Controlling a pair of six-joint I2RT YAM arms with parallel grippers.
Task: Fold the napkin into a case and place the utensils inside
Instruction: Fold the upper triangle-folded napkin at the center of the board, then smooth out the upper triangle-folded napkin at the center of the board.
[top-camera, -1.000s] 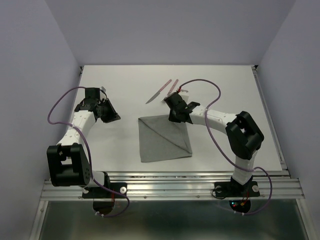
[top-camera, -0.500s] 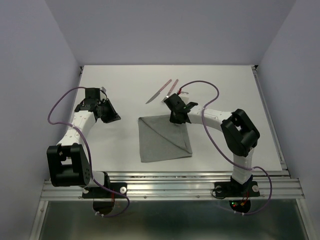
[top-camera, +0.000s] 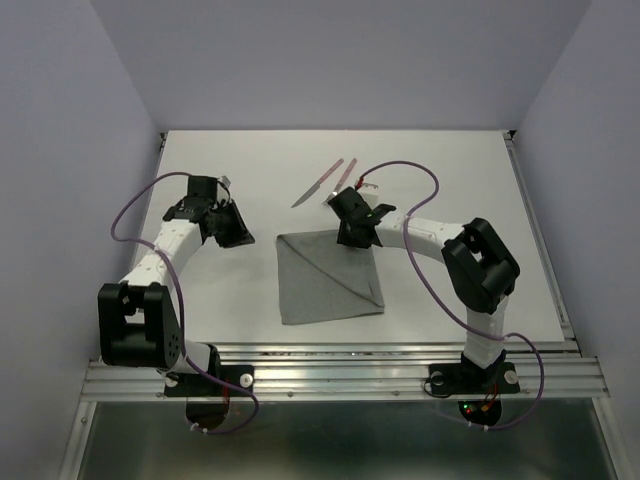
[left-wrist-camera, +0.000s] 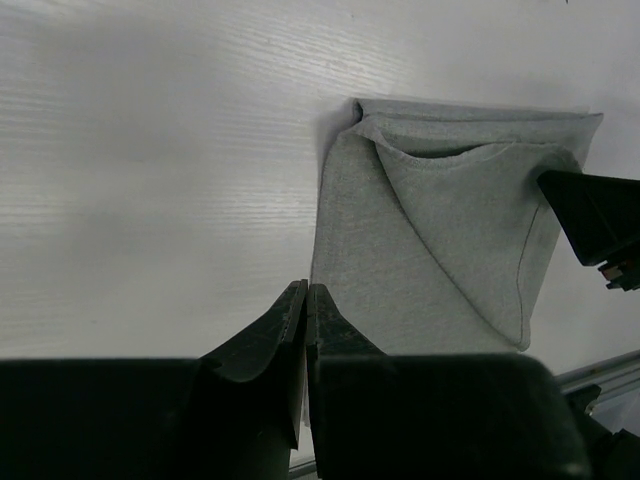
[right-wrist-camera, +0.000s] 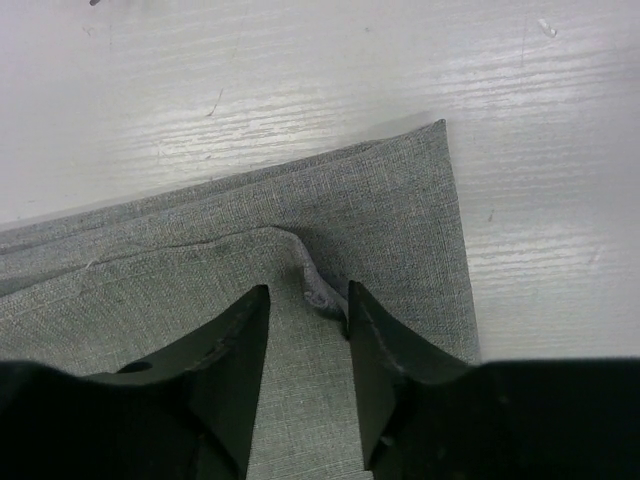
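Observation:
The grey napkin (top-camera: 325, 280) lies flat at the table's middle, one triangular flap folded across it so a diagonal edge shows. My right gripper (top-camera: 352, 238) stands low over its far right corner, open, and the flap's puckered tip (right-wrist-camera: 322, 290) lies between the fingers, against the right one. In the right wrist view my right gripper (right-wrist-camera: 308, 290) hovers just above the napkin (right-wrist-camera: 380, 215). Left of the napkin (left-wrist-camera: 420, 260), over bare table, my left gripper (top-camera: 240, 235) is shut and empty (left-wrist-camera: 306, 287). The utensils, a knife (top-camera: 318, 183) and a fork (top-camera: 345, 178), lie just beyond the right gripper.
The white table (top-camera: 480, 180) is walled at the back and both sides. A metal rail (top-camera: 340, 375) runs along its near edge. Purple cables (top-camera: 405, 165) loop above both arms.
My right gripper's jaws have parted and let go of the flap's corner. My left arm has shifted right, closer to the napkin, still shut.

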